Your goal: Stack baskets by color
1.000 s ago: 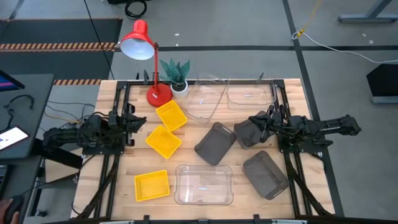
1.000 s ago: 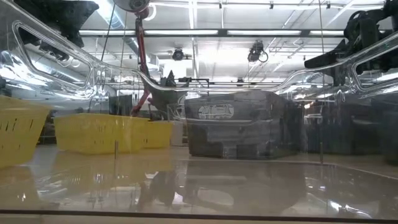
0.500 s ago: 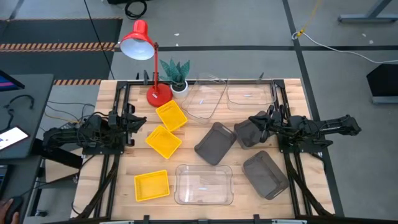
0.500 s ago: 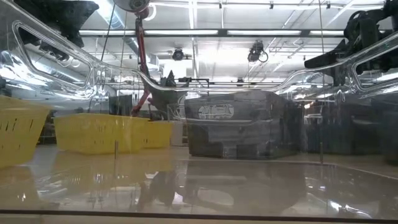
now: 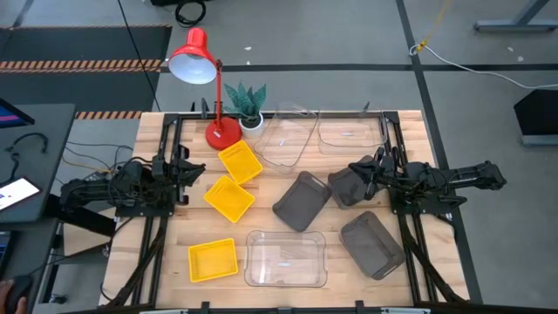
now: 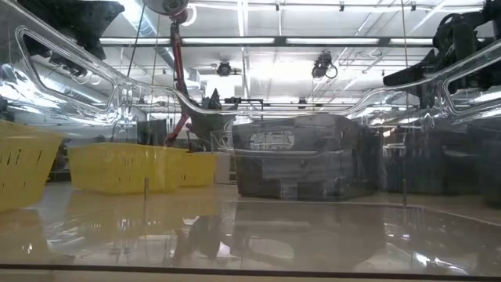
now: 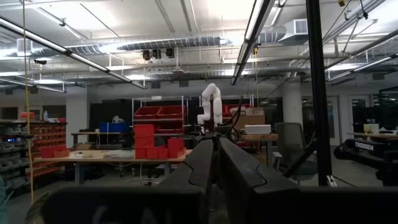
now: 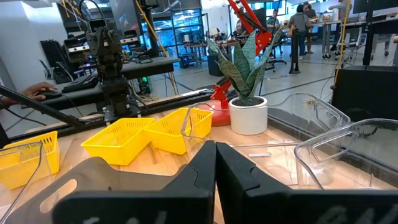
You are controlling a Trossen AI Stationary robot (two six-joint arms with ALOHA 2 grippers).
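Held raised and outstretched at opposite sides of the wooden desk, the left tool and right tool are both closed and empty, nine unstacked shallow plastic baskets scattered between them.

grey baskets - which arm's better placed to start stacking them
Right. The right gripper sits shut at the edge of one grey basket, with the other two close by. The left gripper, also shut, is beside the yellow baskets.
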